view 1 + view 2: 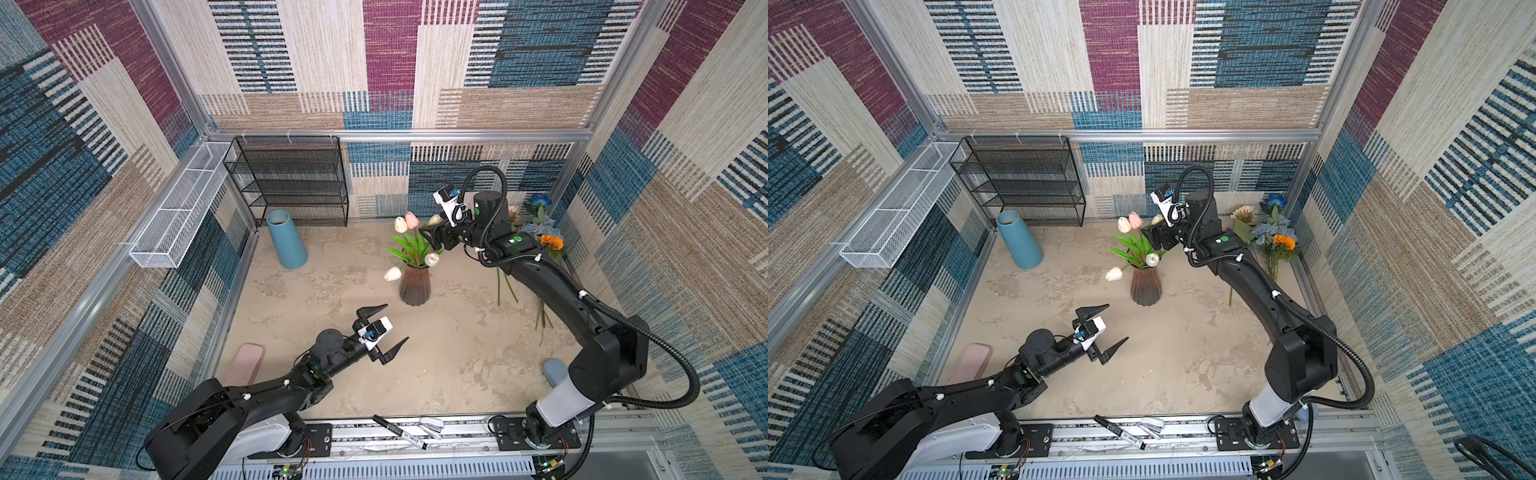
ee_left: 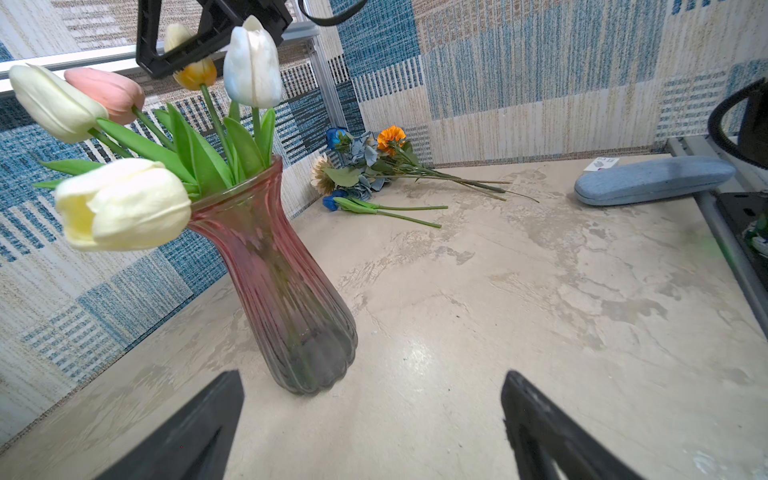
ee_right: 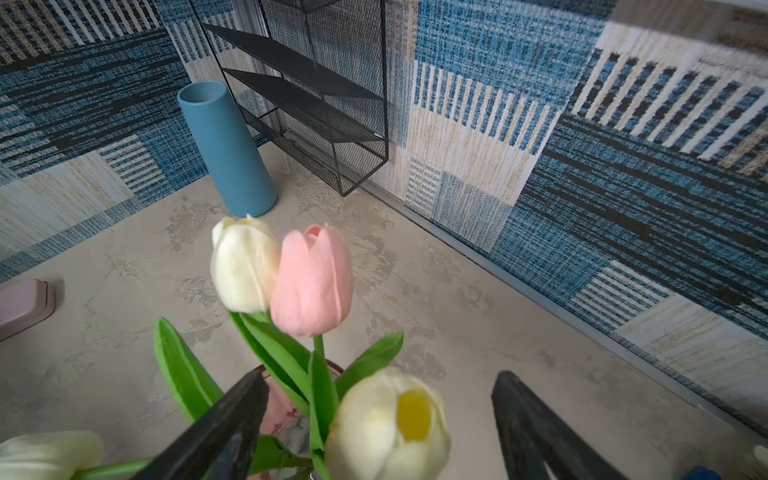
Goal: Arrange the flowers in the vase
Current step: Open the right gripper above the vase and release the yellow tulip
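Note:
A ribbed pink glass vase (image 1: pixel 414 286) (image 1: pixel 1146 286) (image 2: pixel 286 299) stands mid-table and holds several tulips (image 2: pixel 124 203): white, pink and yellow, with green leaves. My right gripper (image 1: pixel 430 239) (image 3: pixel 382 376) hovers just above the vase mouth, open, with a cream tulip head between its spread fingers, unclamped. More flowers (image 2: pixel 374 166) lie on the table at the back right: an orange bloom (image 1: pixel 552 242), a blue rose (image 1: pixel 540 200) and a cream sunflower (image 1: pixel 1244 214). My left gripper (image 1: pixel 397 322) (image 1: pixel 1118 322) (image 2: pixel 374 374) is open and empty, in front of the vase.
A blue cylinder vase (image 1: pixel 286 239) stands at the back left beside a black mesh shelf (image 1: pixel 291 183). On the left wall hangs a white wire basket (image 1: pixel 183 208). A pink case (image 1: pixel 245 363) lies front left, a blue case (image 2: pixel 652 178) front right. Markers (image 1: pixel 399 432) rest on the front rail.

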Available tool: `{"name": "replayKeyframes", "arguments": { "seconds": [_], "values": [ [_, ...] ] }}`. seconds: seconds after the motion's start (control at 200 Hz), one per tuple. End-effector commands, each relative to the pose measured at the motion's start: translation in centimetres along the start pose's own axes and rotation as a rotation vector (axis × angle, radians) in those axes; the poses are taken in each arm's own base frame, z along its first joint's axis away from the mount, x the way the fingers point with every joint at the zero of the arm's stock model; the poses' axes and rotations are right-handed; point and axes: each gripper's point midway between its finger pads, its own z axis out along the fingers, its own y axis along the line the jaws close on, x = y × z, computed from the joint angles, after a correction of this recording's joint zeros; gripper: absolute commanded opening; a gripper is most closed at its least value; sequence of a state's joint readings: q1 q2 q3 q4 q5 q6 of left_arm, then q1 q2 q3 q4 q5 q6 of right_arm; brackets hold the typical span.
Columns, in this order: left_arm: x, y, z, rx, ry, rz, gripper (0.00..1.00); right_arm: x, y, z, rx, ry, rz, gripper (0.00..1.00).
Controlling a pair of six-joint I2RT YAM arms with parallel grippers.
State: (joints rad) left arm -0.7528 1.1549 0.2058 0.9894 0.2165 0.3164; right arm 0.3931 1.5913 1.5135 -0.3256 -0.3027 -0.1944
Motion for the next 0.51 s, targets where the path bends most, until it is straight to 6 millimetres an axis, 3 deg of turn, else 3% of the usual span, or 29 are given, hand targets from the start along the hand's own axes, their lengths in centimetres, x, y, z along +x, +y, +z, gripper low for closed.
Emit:
{"name": "replayKeyframes", "arguments": {
  "seconds": [0.0,0.26,0.356,0.421,0.501],
  "values": [
    [-0.7,0.1,0.0,0.004,-0.020,0.004,1.00,-1.9,-0.3,-1.5,0.038,-0.049,0.022,0.89],
    [-0.7,0.2,-0.1,-0.005,-0.015,0.013,1.00,-4.2,-5.5,-4.3,0.351,-0.104,0.142,0.91],
    [-0.9,0.2,-0.2,-0.005,-0.026,0.012,1.00,-4.0,-7.8,-5.7,0.434,-0.149,0.227,0.85],
    [-1.0,0.2,-0.3,-0.002,-0.028,0.010,1.00,-2.1,-10.8,-6.2,0.439,-0.133,0.341,0.79],
    [-1.1,0.2,-0.4,-0.004,-0.022,0.014,1.00,2.3,-14.0,-5.2,0.475,-0.014,0.434,0.65]
  ]
}}
